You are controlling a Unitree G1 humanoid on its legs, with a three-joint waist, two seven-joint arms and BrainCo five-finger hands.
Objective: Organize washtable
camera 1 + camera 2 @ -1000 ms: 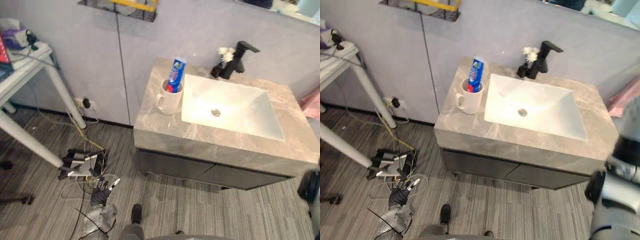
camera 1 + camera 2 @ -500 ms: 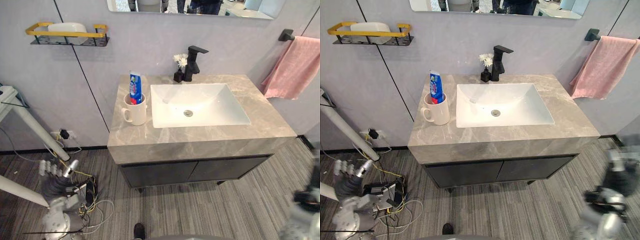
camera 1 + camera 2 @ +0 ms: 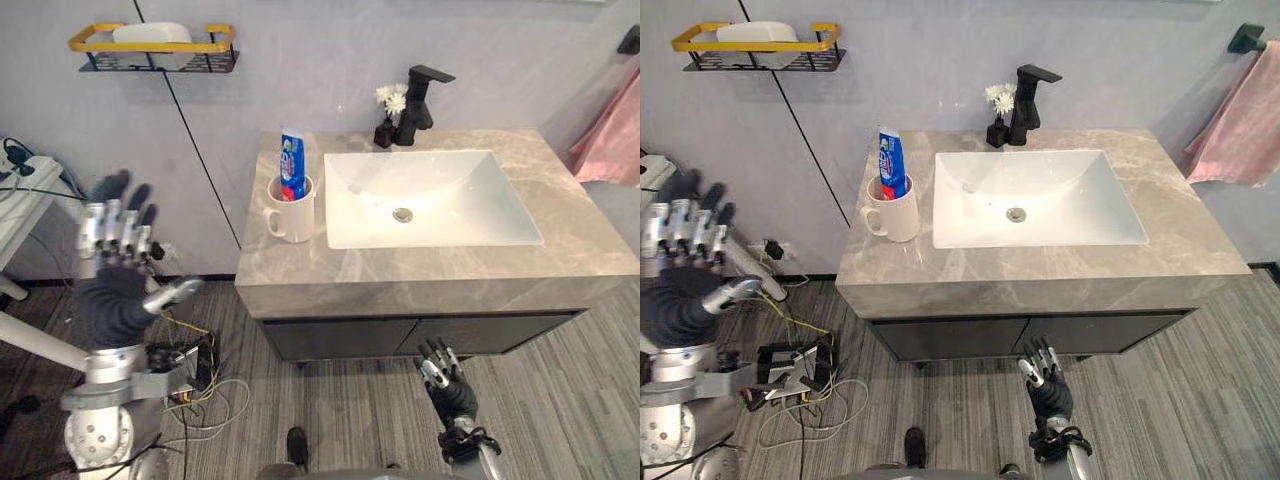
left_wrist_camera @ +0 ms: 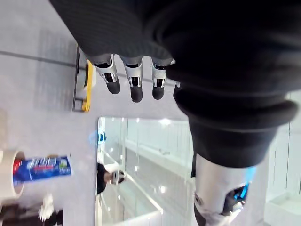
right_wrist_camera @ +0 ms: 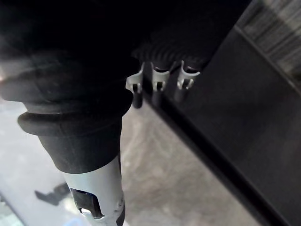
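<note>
Washtable, left eye view: grey stone washtable (image 3: 420, 278) against the wall, a white sink (image 3: 470, 200) set in its top, dark cabinet doors (image 3: 400, 335) below
Mug: white mug (image 3: 293, 215) stands on the washtable top just left of the sink, with a blue toothpaste tube (image 3: 292, 165) upright in it
Faucet: black faucet (image 3: 421, 95) behind the sink, a small dark vase of white flowers (image 3: 388, 108) just beside it
Left hand: left hand (image 3: 112, 290) raised well to the left of the washtable, fingers straight and spread, nothing in it
Right hand: right hand (image 3: 443, 375) low in front of the cabinet doors, fingers loosely extended, holding nothing
Wall shelf, right eye view: yellow-railed wall shelf (image 3: 752, 45) high on the wall left of the washtable, a white object (image 3: 755, 32) lying in it
Towel: pink towel (image 3: 1230, 125) hangs on the wall to the right of the washtable
Fingers, left wrist view: straight fingers (image 4: 135, 84) with nothing between them; past them are the wall shelf, a mirror (image 4: 141, 174), the mug and the toothpaste tube
Fingers, right wrist view: relaxed and free, close to the dark cabinet doors, with grey floor (image 5: 155, 160) beyond
</note>
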